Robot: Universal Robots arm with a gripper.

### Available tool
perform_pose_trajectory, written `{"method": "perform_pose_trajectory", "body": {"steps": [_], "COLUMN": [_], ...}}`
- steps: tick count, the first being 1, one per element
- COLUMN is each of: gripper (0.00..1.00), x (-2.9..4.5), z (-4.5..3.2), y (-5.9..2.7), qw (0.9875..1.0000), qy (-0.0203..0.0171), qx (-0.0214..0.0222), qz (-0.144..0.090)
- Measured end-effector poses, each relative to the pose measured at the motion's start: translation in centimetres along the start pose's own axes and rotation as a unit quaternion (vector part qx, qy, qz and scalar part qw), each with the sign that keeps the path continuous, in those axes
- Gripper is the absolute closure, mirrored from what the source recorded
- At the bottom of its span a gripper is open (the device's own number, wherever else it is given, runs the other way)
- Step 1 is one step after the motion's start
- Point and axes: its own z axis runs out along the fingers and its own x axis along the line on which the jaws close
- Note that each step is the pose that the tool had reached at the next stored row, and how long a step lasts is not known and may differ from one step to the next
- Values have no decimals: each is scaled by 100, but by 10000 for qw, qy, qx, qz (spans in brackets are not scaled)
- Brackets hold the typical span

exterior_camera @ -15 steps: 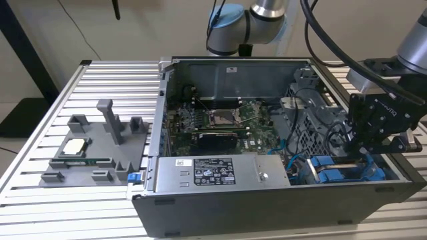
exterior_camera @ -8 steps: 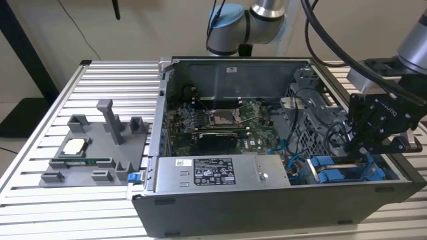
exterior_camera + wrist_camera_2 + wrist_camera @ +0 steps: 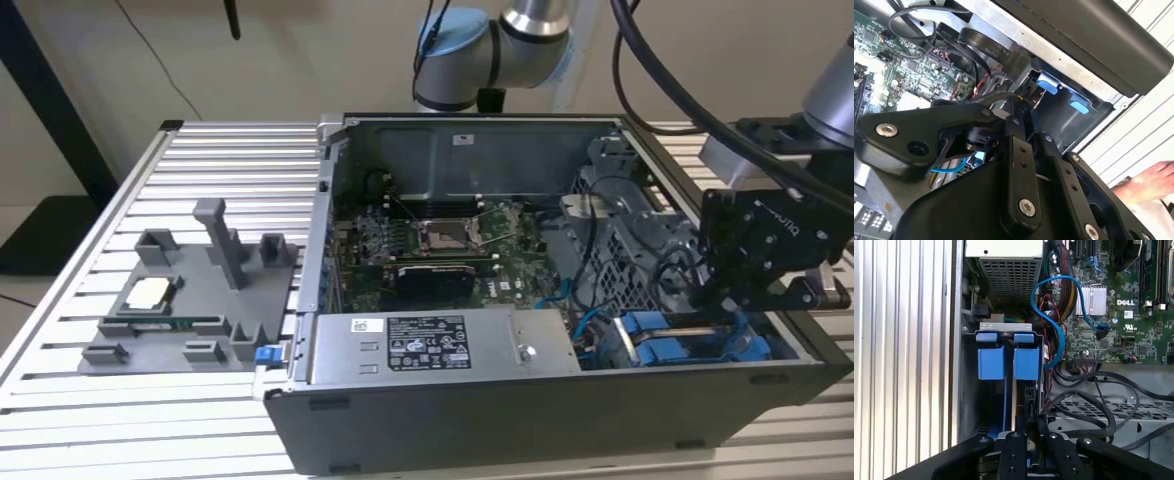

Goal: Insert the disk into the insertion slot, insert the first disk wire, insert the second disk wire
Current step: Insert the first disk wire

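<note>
The insertion slot (image 3: pixel 1004 327), a grey metal bay with two bright blue tabs, sits in the front corner of the open computer case at the exterior view's right (image 3: pixel 667 340). Along it runs a thin silver strip with a blue rail (image 3: pixel 1012 390), which looks like the disk seen edge-on. My black gripper (image 3: pixel 727 322) reaches down into this bay, its tip (image 3: pixel 1028 424) at the end away from the tabs. A blue wire (image 3: pixel 1054 320) and black wires (image 3: pixel 1089 385) hang right beside the bay. A black wire with a yellow strand (image 3: pixel 1015 98) ends near the gripper's tip.
The grey power supply box (image 3: pixel 427 345) lies along the case front, next to the bay. The green motherboard (image 3: pixel 441 245) fills the case floor. A grey fixture tray (image 3: pixel 200 300) with small parts stands at the exterior view's left on the slatted table. A hand (image 3: pixel 1149 181) rests outside the case.
</note>
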Motion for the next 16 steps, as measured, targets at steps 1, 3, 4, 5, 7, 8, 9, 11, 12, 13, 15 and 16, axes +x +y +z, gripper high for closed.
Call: {"method": "perform_pose_trajectory", "body": {"steps": [1,3,4,5,7,8,9,11,12,13,15,16], "gripper": [81,81,81,81,81,81,81,81,81,81,81,81], "x": [4,4,4,4,5,5,4,4,4,4,5,5], "z": [0,-1,-1,-3,-5,-5,-5,-5,-5,-5,-6,-5], "y": [0,-1,-1,-1,0,0,0,0,0,0,0,-2], "qw": [10000,10000,10000,10000,10000,10000,10000,9999,9999,9999,9999,9999], "qy": [-4,-32,-47,-57,-76,-86,-95,-118,-129,-135,-151,-160], "qx": [0,0,0,0,0,0,0,1,1,1,2,2], "qz": [0,-2,-3,-4,-4,-5,-6,-7,-7,-8,-8,-9]}}
